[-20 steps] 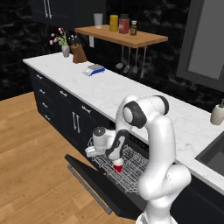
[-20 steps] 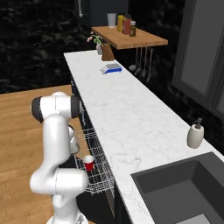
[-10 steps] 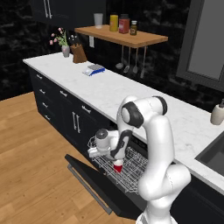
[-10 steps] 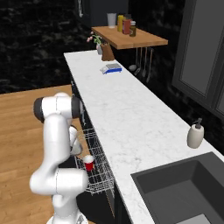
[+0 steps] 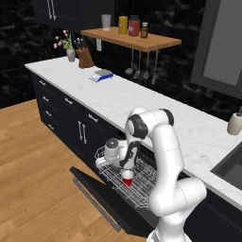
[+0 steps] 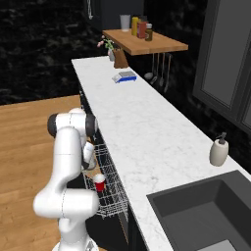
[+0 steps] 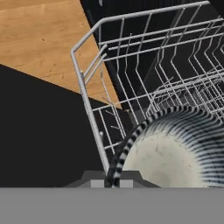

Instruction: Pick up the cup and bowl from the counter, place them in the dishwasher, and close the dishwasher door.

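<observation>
Gripper (image 5: 122, 163) pinching bowl (image 7: 175, 148) rim, lowering it into rack (image 7: 131, 65) (cup (image 5: 127, 179) already in); next: release, then shut dishwasher door (image 5: 101, 198).

— Could you see the whole round bowl (image 7: 175, 148) with the dark-and-white ribbed rim?
— No. The hand view's right edge cut it off, and the grey band hid its lower part.
— And the white wire rack (image 7: 131, 65)?
— Its far end ran out of frame. In the right base view the white arm hid part of it.
</observation>
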Controlling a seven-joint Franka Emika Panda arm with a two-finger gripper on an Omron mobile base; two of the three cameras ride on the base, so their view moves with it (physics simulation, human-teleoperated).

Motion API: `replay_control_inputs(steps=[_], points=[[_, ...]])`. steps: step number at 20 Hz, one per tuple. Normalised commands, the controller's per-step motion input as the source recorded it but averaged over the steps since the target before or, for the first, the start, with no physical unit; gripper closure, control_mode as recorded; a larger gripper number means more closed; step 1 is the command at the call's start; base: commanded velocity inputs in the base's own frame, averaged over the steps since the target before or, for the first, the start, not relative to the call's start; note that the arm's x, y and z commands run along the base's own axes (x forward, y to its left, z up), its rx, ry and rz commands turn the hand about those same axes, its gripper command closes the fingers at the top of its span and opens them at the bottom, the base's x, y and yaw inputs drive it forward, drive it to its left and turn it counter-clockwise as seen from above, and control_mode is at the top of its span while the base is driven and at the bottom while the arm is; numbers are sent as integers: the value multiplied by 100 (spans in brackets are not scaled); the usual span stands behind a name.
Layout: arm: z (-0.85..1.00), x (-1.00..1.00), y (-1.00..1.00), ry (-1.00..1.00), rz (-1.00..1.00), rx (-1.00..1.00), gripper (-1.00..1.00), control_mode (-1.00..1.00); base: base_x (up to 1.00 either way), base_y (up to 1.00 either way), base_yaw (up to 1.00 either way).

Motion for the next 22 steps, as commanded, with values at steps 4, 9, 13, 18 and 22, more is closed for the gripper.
replay_control_inputs(steps=[4,9,13,18,22], points=[[-47,53,14,0,10,0,100,-100,0,0,0],[-42,19,8,0,0,0,100,-100,0,0,0],[-41,10,0,0,-2,0,100,-100,0,0,0],[-54,1,8,1,-1,0,100,-100,0,0,0],[-51,0,61,2,0,0,-100,-100,0,0,0]])
